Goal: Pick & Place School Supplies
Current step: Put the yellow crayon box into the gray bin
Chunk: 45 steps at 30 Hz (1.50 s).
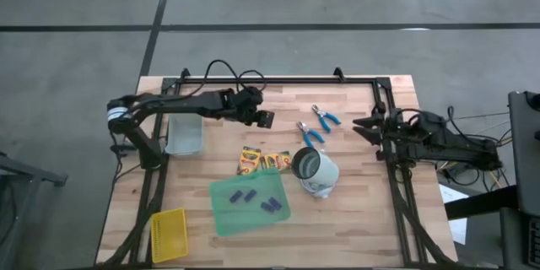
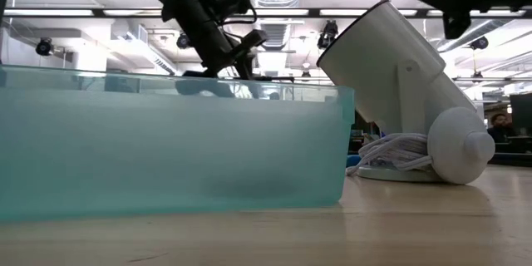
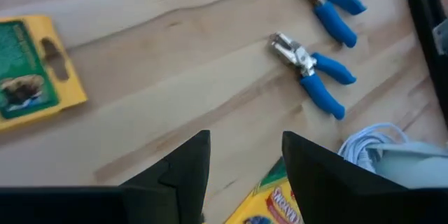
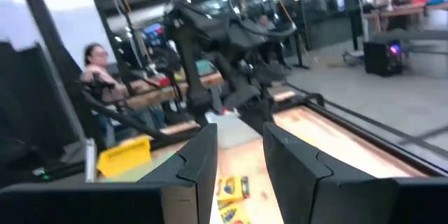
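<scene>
Two blue-handled tools [image 1: 317, 126] lie just above the white lamp [image 1: 314, 171]; crayon boxes [image 1: 263, 161] touch its left side; purple pieces [image 1: 256, 198] sit in the green bin [image 1: 249, 202] below-left of it. Left gripper [image 1: 265, 119] hovers up-left of the lamp, jaws partly open, empty. Right gripper [image 1: 361, 126] is in motion right of the lamp, jaws slightly apart, empty. Risk: descending on the tools, fingers could snag the lamp cord [image 3: 371, 142] or push a tool away

Overhead camera is looking straight down on the table [image 1: 354, 219]; low one is sighting level, close behind a bin [image 2: 166, 150]; wrist cameras are facing down (left) and forward (right), sharing the crayon boxes [image 3: 31, 70].
</scene>
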{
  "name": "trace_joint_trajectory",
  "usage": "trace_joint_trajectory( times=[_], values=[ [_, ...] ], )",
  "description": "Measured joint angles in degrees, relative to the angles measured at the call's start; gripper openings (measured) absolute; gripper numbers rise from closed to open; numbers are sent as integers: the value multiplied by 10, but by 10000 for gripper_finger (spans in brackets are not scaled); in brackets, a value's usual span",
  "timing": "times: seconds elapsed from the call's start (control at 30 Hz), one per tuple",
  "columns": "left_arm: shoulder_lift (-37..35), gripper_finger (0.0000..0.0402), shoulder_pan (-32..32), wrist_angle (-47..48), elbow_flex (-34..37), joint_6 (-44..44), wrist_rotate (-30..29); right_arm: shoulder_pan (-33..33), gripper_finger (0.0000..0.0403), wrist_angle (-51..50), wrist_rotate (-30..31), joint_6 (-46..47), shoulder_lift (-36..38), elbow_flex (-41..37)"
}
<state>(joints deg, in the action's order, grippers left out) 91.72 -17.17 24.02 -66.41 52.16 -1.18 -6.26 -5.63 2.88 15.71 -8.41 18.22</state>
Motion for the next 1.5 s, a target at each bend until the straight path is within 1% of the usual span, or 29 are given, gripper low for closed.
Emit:
trace_joint_trajectory(
  times=[0.13, 0.23, 0.33, 0.4, 0.43, 0.5, 0.6, 0.67, 0.73, 0.8, 0.87, 0.97, 1.07, 1.13, 1.2, 1.23, 1.33, 1.37, 1.5],
  values=[
    [-11, 183, -10, 41, -4, -18, -3, 0, 114, -10, 19, -3, -89, 39],
    [-18, 183, -21, 75, -5, -62, -5, -6, 114, -41, 30, -15, -159, 78],
    [-24, 183, -28, 102, -4, -103, -5, -29, 114, -45, 45, -26, -214, 126],
    [-30, 183, -34, 109, -4, -136, -4, -55, 114, -41, 39, -34, -250, 162],
    [-33, 183, -38, 110, -4, -152, -4, -69, 114, -41, 25, -42, -269, 179],
    [-41, 183, -47, 111, -4, -185, -5, -106, 114, -38, -26, -55, -306, 211],
    [-52, 183, -63, 111, -4, -231, -3, -181, 114, -8, -129, -57, -363, 243],
    [-61, 183, -74, 111, -4, -254, 1, -237, 114, 46, -198, -64, -406, 255],
    [-69, 183, -83, 111, -4, -270, 1, -284, 114, 81, -239, -65, -451, 262],
    [-77, 183, -89, 111, -3, -288, 1, -322, 114, 92, -264, -66, -495, 275],
    [-85, 183, -91, 111, -3, -303, 2, -352, 114, 89, -297, -95, -535, 295],
    [-87, 183, -92, 111, -3, -310, 2, -393, 114, 88, -383, -141, -593, 341],
    [-84, 183, -93, 114, 1, -310, 2, -435, 114, 71, -471, -145, -657, 404],
    [-78, 183, -95, 121, 1, -297, 0, -453, 114, 49, -515, -148, -702, 448],
    [-71, 183, -96, 124, 1, -273, -19, -458, 114, 26, -553, -169, -745, 489],
    [-67, 183, -96, 123, 1, -258, -38, -458, 114, 17, -566, -188, -764, 505],
    [-54, 183, -100, 120, 1, -218, -108, -454, 114, -9, -569, -263, -812, 544],
    [-50, 183, -102, 120, 1, -205, -118, -452, 114, -16, -564, -281, -828, 554],
    [-34, 183, -113, 119, 1, -166, -118, -458, 114, -31, -556, -323, -881, 581]
  ],
)
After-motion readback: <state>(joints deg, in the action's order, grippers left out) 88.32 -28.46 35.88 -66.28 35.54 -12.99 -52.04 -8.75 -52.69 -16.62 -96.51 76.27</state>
